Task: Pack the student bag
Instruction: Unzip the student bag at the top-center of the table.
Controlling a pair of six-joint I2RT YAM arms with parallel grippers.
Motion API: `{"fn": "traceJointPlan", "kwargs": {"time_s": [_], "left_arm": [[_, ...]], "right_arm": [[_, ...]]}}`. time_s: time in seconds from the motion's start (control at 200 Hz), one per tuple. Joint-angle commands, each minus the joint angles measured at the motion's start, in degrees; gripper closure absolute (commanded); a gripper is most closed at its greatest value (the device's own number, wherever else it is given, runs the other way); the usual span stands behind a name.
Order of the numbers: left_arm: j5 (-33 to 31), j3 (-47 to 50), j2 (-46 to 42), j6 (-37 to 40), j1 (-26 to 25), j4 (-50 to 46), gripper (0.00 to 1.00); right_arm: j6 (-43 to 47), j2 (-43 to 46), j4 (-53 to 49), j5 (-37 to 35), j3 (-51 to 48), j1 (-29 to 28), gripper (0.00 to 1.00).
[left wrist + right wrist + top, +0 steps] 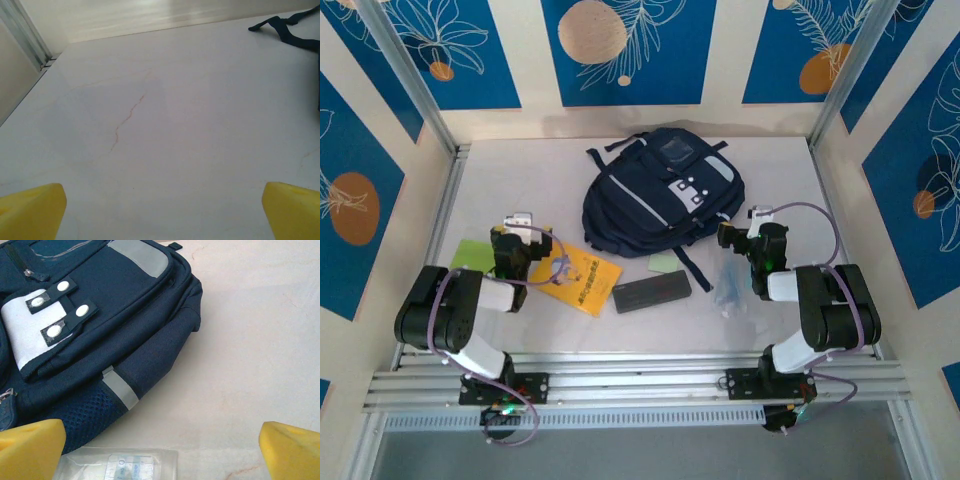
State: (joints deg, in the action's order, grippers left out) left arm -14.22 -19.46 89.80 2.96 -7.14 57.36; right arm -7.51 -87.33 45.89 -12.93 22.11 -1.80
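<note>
Found the student bag (660,192) lying flat on the table (520,170), front side up, in the middle toward the far edge. Judged its long axis to run far-to-near, a little skewed, with the far end leaning right and the near end leaning left. Noted a loop and strap ends at the far end, and a black strap (692,266) trailing off the near end. Could not tell top from bottom for certain. Saw from the right wrist the white patch (25,325) with its dots and a grey stripe (120,390) on the bag's side.

Saw the left hand (521,222) spread wide and empty, well left of the bag, with yellow fingertips (30,210) apart over bare table. Saw the right hand (757,216) spread wide and empty, just right of the bag's near corner, poised above a clear plastic packet (117,465).

Noted along the near side, a green card left of the left hand and, between the arms, a yellow booklet (578,280), a black case (652,292) and a small pale green piece (665,262) just beside the bag's near edge.
</note>
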Motion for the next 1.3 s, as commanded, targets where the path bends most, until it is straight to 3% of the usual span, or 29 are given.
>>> {"fn": "traceJointPlan", "kwargs": {"time_s": [0.0,0.69,0.775,0.95,1.12,1.295], "left_arm": [[-1.0,-0.8,0.0,-0.9,0.4,-0.7,0.00],[-0.6,-0.7,-0.3,-0.9,0.7,-0.5,0.00],[-0.2,-1.5,-4.2,-0.4,0.4,-4.8,0.00],[-4.6,-9.0,-14.0,-1.9,-1.1,-25.5,0.00],[1.4,-16.5,-17.6,-14.7,-2.5,-38.8,0.00],[3.9,-21.2,-16.4,-24.8,-7.7,-46.6,0.00]], "right_arm": [[0.3,0.1,2.2,-0.8,0.8,0.2,0.01],[0.0,0.7,1.6,0.7,1.0,0.9,0.01],[-0.7,3.7,-5.6,-2.3,3.7,0.5,0.00],[-6.1,9.8,-29.8,-10.2,14.5,-1.5,0.03],[-24.1,8.2,-49.6,-3.4,25.2,-2.8,0.03],[-37.3,3.8,-54.6,6.8,28.7,-3.5,0.09]]}}
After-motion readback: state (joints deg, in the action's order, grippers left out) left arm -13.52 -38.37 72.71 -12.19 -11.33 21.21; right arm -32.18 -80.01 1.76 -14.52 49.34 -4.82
